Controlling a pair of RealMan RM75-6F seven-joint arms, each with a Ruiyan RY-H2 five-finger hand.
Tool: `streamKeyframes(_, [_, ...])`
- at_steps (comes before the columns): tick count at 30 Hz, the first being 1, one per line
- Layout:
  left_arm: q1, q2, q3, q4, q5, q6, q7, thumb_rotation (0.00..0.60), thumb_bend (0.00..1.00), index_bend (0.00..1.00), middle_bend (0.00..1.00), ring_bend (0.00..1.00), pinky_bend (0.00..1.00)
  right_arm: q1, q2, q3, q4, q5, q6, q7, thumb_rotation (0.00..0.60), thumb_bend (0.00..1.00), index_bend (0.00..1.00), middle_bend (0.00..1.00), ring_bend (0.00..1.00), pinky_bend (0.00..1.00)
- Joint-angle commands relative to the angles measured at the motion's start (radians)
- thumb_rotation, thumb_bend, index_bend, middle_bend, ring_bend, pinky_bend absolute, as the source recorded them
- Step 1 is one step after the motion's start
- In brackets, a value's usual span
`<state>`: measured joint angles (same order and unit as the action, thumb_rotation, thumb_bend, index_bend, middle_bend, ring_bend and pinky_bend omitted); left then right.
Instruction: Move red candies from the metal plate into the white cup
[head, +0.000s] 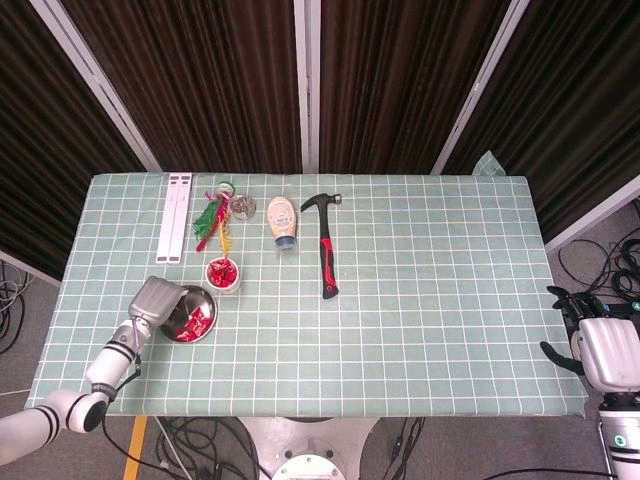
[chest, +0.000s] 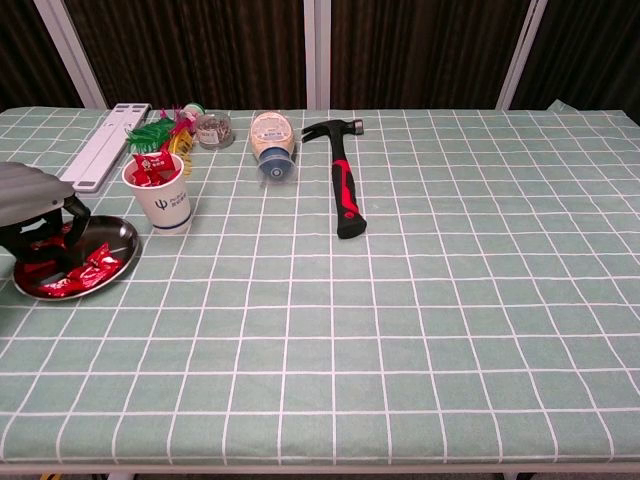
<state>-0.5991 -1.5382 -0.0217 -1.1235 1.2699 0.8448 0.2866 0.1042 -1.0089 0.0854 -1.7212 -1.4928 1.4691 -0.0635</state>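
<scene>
We see the left robot hand (chest: 35, 215) poised directly over the red wrapped candies (chest: 85, 270) in the round metal plate (chest: 126, 238), its grasp indeterminate, with the white cup (chest: 165, 197) just beyond and the idle right robot hand (head: 600, 350) well apart.

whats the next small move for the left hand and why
Probably close the fingers on one red candy and lift it. The left hand sits low over the metal plate, fingers down among the candies, though whether it already grips one can't be told. The white cup stands just behind the plate and already has candies in it, so the carry is short.
</scene>
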Motion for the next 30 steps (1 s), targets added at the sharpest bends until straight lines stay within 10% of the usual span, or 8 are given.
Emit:
streamKeyframes(1, [0.013,0.024,-0.003,-0.045,0.017,0.033,-0.029,0.600,0.46,0.67,0.96,0.93,1.00,0.001,0.000,0.000,0.000,0.000,-0.001,0.000,0.600,0.09,0.20,0.38,0.25,0.57])
streamKeyframes(13, [0.032,0.156,-0.061,-0.272,0.109,0.211,-0.106,0.600,0.46,0.67,0.96,0.93,1.00,-0.001,0.000,-0.001,0.008,0.002,-0.002,0.011,0.600,0.09,0.20,0.38,0.25,0.58])
streamKeyframes(30, [-0.123,0.055,-0.119,-0.201,0.095,0.067,-0.119,0.600,0.45,0.63,0.94,0.92,1.00,-0.003,-0.003,0.001,0.017,0.021,-0.008,0.014,0.600,0.09,0.20,0.38,0.25,0.58])
